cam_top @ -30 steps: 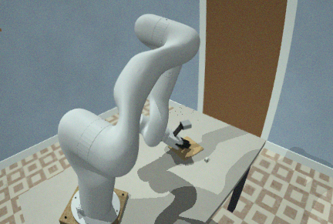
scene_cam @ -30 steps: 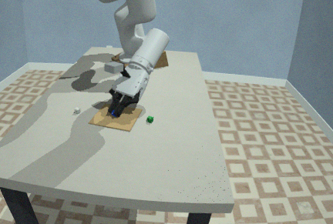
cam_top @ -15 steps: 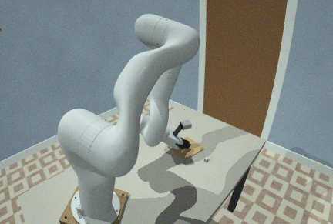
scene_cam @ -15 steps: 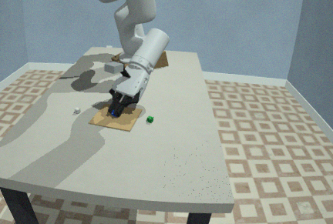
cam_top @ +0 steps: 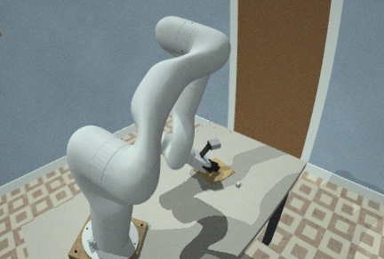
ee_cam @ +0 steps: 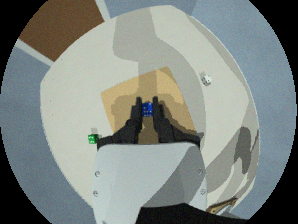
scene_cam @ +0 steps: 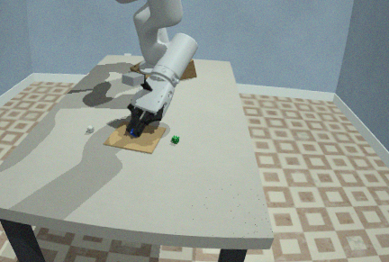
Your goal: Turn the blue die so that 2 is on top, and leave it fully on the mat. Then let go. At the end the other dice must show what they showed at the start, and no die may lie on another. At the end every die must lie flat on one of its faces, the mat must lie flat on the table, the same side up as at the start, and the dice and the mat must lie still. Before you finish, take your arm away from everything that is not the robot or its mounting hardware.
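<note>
The blue die [ee_cam: 148,107] sits between my black fingers, low over the tan mat; in the exterior view it shows as a small blue spot [scene_cam: 132,131] at the fingertips. My gripper [scene_cam: 135,131] is tilted down and shut on the die, right at the mat [scene_cam: 135,138]. The top view shows the gripper [cam_top: 213,166] on the mat [cam_top: 216,172]; the die is hidden there. I cannot read the die's faces.
A green die [scene_cam: 176,140] lies on the table just right of the mat, also in the wrist view [ee_cam: 92,139]. A white die [scene_cam: 90,129] lies to the mat's left, also in the top view [cam_top: 238,184] and the wrist view [ee_cam: 206,79].
</note>
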`<state>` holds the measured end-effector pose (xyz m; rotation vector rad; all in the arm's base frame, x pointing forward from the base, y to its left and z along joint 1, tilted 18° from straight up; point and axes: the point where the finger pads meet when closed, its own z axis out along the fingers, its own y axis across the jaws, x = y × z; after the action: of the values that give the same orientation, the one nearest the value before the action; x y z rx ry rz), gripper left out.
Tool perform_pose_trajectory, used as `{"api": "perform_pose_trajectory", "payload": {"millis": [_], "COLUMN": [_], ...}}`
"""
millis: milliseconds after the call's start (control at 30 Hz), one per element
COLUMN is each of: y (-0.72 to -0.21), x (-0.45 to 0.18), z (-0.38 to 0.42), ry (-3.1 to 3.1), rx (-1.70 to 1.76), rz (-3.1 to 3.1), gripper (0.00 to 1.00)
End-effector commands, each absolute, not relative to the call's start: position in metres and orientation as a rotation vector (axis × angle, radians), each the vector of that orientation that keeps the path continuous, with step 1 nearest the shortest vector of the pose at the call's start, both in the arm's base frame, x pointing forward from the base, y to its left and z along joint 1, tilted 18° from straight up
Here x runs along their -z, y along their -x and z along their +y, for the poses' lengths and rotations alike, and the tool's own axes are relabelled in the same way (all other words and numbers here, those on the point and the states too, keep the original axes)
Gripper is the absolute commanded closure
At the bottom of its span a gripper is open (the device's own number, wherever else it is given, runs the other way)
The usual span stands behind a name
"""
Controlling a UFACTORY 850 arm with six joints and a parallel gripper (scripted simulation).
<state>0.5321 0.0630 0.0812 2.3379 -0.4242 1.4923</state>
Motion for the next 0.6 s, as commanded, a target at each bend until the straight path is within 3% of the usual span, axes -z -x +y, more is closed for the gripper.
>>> {"api": "perform_pose_trajectory", "payload": {"millis": [0,300,567], "y": [-0.5324,-0.5324,-0.5324], "x": [-0.0817,-0.0817,-0.0817], "z": [0.0633,0.0633,0.0633], "ry": [-2.337,-2.337,-2.337], "rx": [-1.494,-1.494,-1.494], "rz": [-0.425,-0.425,-0.425], "gripper": [0.81,0.69,0.69]}}
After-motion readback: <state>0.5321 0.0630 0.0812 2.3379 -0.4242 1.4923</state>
